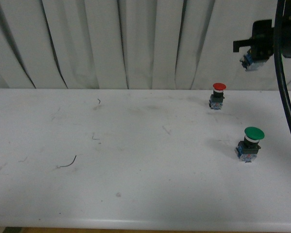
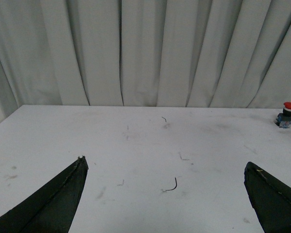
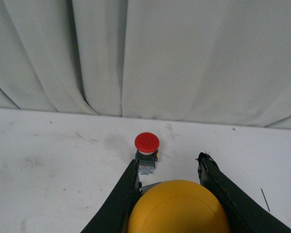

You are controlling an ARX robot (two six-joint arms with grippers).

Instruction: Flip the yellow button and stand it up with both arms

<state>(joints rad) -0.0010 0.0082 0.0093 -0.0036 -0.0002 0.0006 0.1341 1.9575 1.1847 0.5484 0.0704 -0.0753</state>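
My right gripper (image 1: 252,54) hangs high at the far right of the front view, above the table, shut on the yellow button (image 1: 250,62); only the button's blue block shows there. In the right wrist view the round yellow cap (image 3: 178,206) fills the space between the black fingers (image 3: 121,201), and my right gripper (image 3: 169,165) points over the red-capped button. My left gripper (image 2: 165,164) is open over bare white table, with nothing between its fingertips (image 2: 77,167). The left arm is out of the front view.
A red-capped button (image 1: 218,94) stands upright near the back right of the white table (image 1: 136,184). A larger green-capped button (image 1: 251,143) stands nearer, to the right. A thin dark wire scrap (image 1: 68,162) lies left of centre. White curtains hang behind.
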